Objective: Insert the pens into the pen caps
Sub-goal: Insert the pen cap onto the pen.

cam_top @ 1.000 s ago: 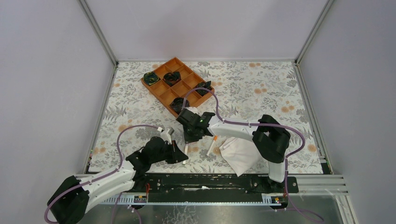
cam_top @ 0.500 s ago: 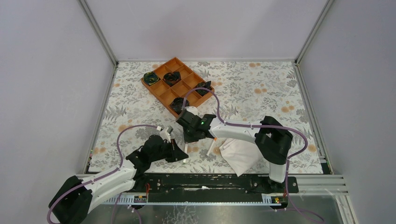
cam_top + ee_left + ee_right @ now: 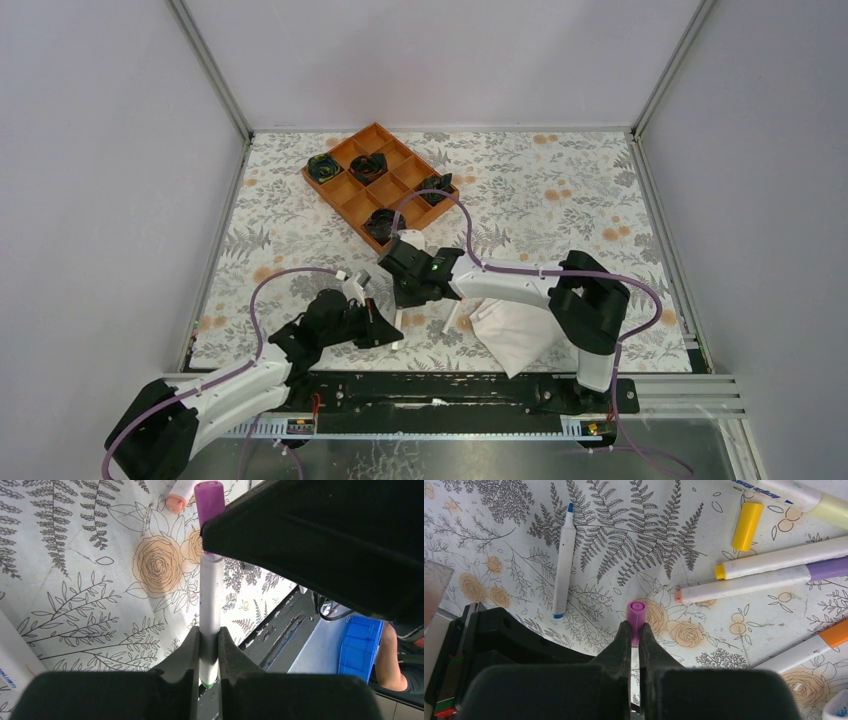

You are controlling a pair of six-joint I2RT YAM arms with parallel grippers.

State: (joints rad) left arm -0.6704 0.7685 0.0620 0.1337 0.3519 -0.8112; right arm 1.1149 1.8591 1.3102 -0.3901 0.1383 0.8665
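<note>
Alignment is mattering: left gripper [image 3: 209, 635] is clamping 1 white pen [image 3: 210, 590], right gripper [image 3: 634, 629] is pinching the purple cap [image 3: 636, 611] over its tip, seemingly part-seated; push straight along the barrel.

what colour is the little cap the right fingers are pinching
Purple; the small purple plastic cap shows best in the right wrist view.

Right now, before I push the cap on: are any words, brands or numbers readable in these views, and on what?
Dark print along the white pen at the top edge of the right wrist view: too blurred to read.
Blue letters on a white object at the left edge of the left wrist view: cut off, unreadable.
No other text shows in any view.
</note>
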